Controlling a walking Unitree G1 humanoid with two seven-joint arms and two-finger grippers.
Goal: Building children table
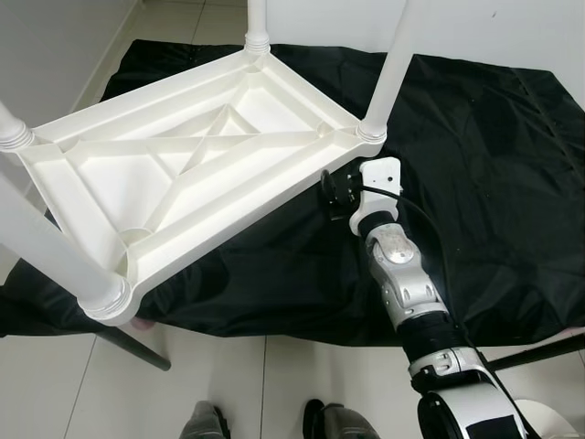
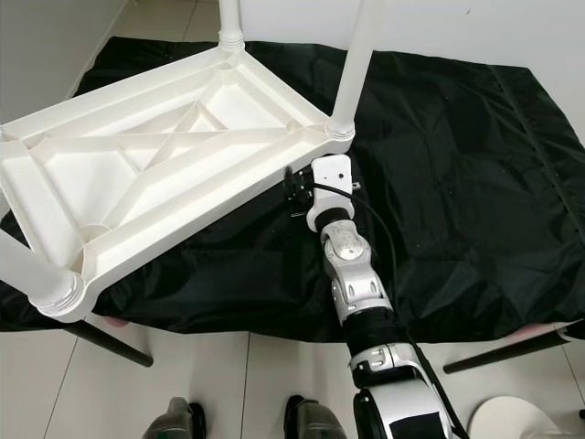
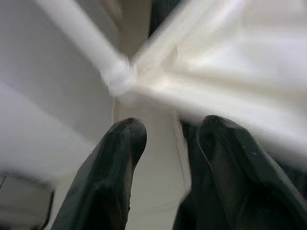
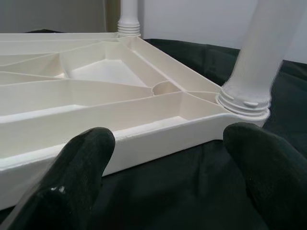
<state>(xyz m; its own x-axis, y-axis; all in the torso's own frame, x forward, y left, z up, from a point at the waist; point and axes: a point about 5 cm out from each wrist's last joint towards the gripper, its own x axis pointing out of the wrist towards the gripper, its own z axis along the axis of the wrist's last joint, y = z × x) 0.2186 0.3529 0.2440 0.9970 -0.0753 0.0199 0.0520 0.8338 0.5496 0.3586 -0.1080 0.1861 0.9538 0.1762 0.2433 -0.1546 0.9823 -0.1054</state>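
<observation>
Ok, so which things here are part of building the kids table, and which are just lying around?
Part of the job:
- upside-down white table
- its screwed-in legs
- right end effector, open beside the table's edge
- left end effector, open

Just lying about:
- black sheet
- white round object on the floor

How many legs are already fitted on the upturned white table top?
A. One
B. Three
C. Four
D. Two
C. The upside-down table top carries a white leg at each of its four corners, for example the near one and the one by the right claw; no corner socket is bare.
</observation>
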